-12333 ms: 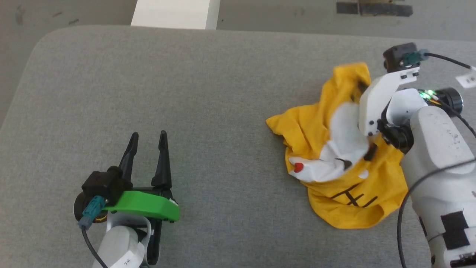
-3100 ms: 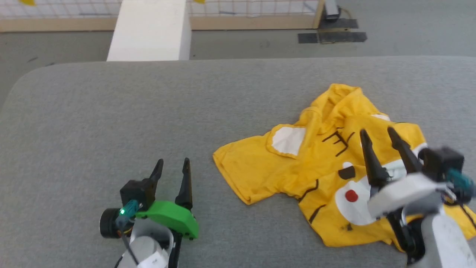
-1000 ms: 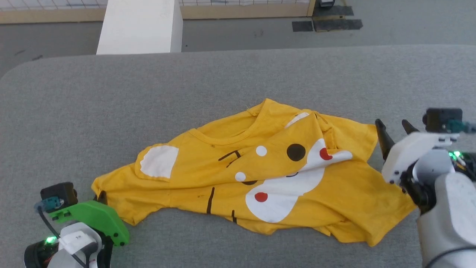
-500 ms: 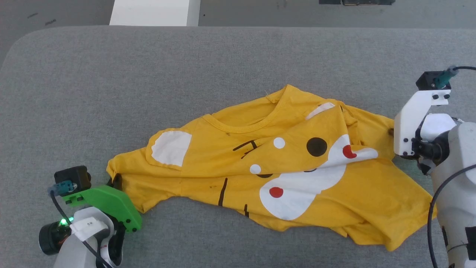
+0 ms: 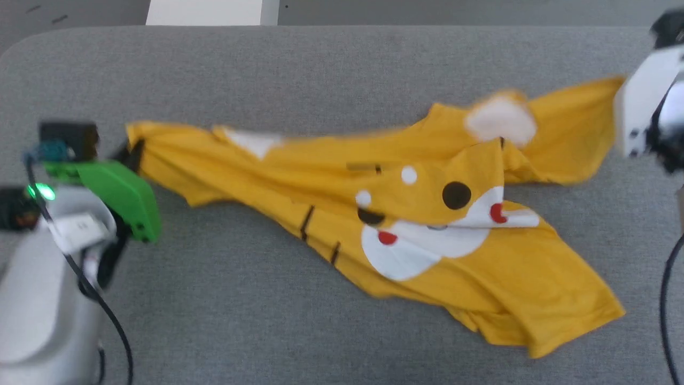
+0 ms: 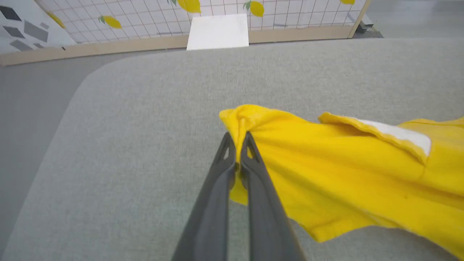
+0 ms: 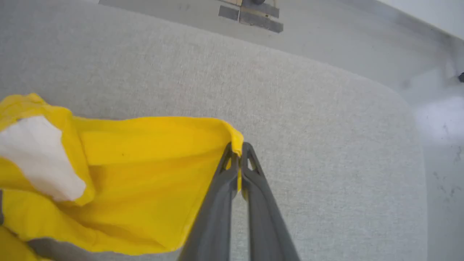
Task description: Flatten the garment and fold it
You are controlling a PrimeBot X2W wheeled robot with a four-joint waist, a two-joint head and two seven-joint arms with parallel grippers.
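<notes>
The left gripper (image 6: 237,139) is clamped on a bunched yellow corner of the garment (image 5: 427,251) at about 9 o'clock in the head view. The right gripper (image 7: 239,150) pinches a thin edge of the cloth out at 2 o'clock, so both pairs of jaws are closed on fabric. The garment stretches between them across the grey padded table (image 5: 267,80), print side up. Its upper edge is drawn into a band, while the body sags toward 5 o'clock with a fold lying over the printed face near the centre. The step in hand looks like spreading it flat. To do it well, the arms should draw apart evenly toward 9 and 3 o'clock, low over the surface, taking out slack without pulling free the right-hand pinch, which looks shallow. Then the taut edge can be laid down toward 12 o'clock so the hem drags straight toward 6.
</notes>
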